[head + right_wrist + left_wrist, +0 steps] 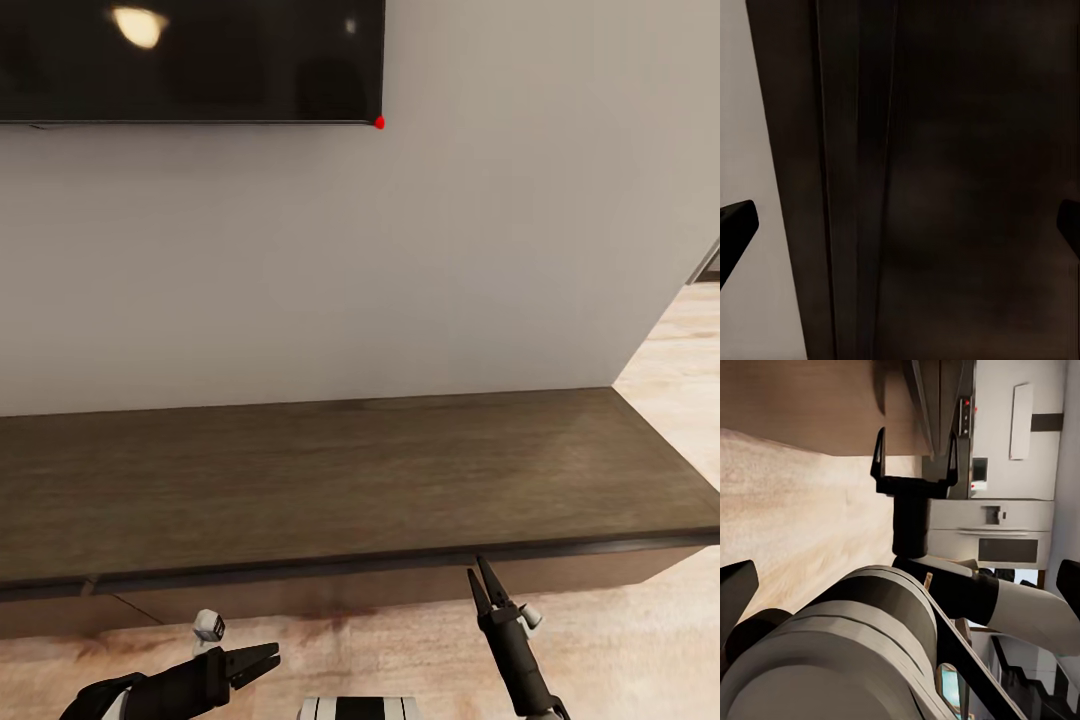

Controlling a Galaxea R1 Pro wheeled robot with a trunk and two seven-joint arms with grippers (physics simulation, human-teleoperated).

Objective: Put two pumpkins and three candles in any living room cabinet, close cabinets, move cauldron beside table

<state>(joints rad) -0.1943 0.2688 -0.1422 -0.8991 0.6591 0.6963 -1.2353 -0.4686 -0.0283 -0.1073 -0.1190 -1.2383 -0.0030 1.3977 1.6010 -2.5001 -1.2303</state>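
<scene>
- The cabinet [350, 470], a long low dark-brown wooden unit, stands against the pale wall [400, 260] and spans nearly the whole head view; its flat top is bare and its front edge runs just above both grippers.
- Above the cabinet, a dark wall screen [190, 60] hangs on the wall, with a small red dot at its lower corner.
- The right gripper [483, 583] points up at the cabinet's front edge, its tips right at the lip below the top; whether they touch it I cannot tell. In the left wrist view the same gripper [913, 454] has its two fingers spread apart with nothing between them.
- In the right wrist view, the cabinet's dark front and edge [945, 187] sit very close, with the fingertips [736, 225] wide apart at either margin.
- The left gripper [262, 662] hangs low in front of the cabinet, over the pale wood floor [660, 640], pointing sideways towards the right arm. Its fingers look open and hold nothing.
- Past the cabinet's end, the left wrist view takes in grey kitchen units with a built-in oven [997, 536].
</scene>
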